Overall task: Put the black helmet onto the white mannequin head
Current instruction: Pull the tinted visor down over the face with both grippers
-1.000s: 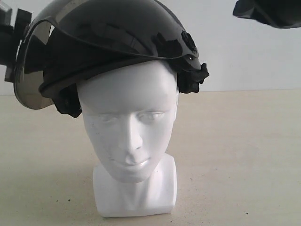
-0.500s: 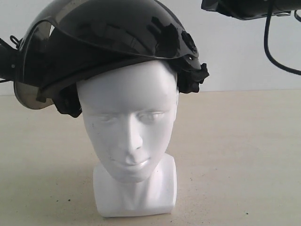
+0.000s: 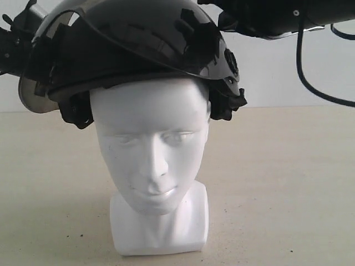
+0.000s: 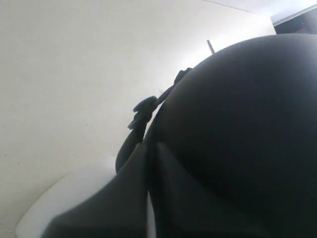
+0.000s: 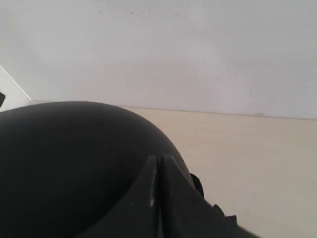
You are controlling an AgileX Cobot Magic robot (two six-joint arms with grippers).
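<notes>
Left gripper (image 4: 147, 151): fingers closed together, empty, tips against the black helmet (image 3: 138, 39).
Right gripper (image 5: 158, 163): likewise closed, empty, on the shell.
Helmet: seated atop the white mannequin head (image 3: 150, 149).
Hidden: both arms (image 3: 277, 16) cropped above the head.

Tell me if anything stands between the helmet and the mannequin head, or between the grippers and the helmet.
Nothing visible does. The black helmet sits on the crown of the white mannequin head with no object between. Both wrist views show the left gripper and right gripper, both shut, right at the shell, nothing intervening.
</notes>
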